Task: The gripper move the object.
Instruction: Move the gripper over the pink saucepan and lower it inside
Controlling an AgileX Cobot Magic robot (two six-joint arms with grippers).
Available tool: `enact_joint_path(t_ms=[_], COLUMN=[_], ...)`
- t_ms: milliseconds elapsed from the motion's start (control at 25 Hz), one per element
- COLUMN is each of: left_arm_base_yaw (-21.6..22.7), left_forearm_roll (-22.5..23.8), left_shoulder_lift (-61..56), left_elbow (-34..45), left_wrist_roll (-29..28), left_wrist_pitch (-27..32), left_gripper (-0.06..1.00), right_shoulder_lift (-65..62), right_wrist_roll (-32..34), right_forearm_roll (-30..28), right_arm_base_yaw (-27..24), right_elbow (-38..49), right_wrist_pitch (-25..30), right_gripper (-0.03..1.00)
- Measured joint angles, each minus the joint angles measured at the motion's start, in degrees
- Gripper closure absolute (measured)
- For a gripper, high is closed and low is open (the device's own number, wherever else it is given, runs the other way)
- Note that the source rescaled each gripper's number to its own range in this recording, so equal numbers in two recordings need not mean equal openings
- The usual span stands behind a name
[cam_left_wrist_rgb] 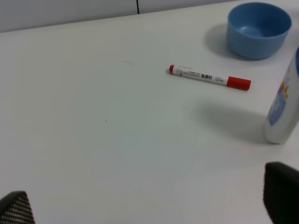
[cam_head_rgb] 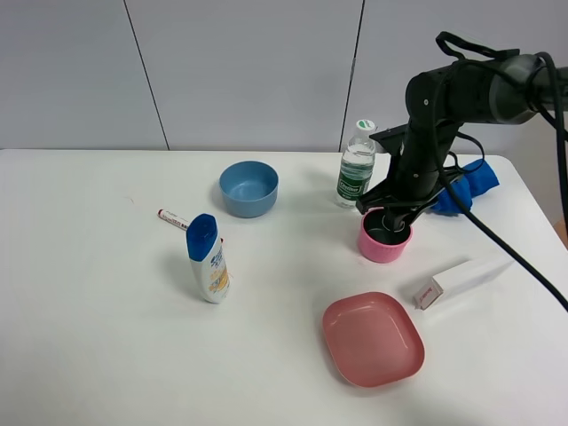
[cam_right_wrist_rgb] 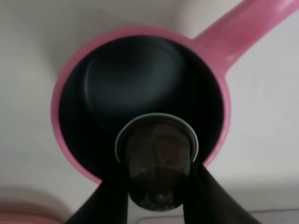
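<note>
In the right wrist view my right gripper is shut on the object, a small grey metallic dome-shaped capsule with a pale rim. It hangs just over the dark inside of a pink cup. In the high view the right gripper sits right above that pink cup; the capsule's pale rim shows there. My left gripper shows only as two black fingertips far apart at the edge of the left wrist view, with nothing between them. It is out of the high view.
A blue bowl, a red-and-white marker, a blue-capped lotion bottle, a water bottle, a pink plate, a white box and a blue cloth lie on the white table.
</note>
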Motion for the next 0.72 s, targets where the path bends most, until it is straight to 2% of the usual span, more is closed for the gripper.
enact_joint_path(t_ms=[600, 720], left_arm_base_yaw=[0.00, 0.00], left_forearm_roll=[0.00, 0.00], left_shoulder_lift=[0.00, 0.00], left_elbow=[0.00, 0.00], left_wrist_roll=[0.00, 0.00], left_wrist_pitch=[0.00, 0.00], left_gripper=[-0.06, -0.06], right_shoulder_lift=[1.52, 1.52], right_wrist_roll=[0.04, 0.04], right_forearm_roll=[0.63, 0.63], right_arm_base_yaw=[0.00, 0.00], right_elbow=[0.00, 0.00], right_wrist_pitch=[-1.12, -1.28], right_gripper=[0.97, 0.91])
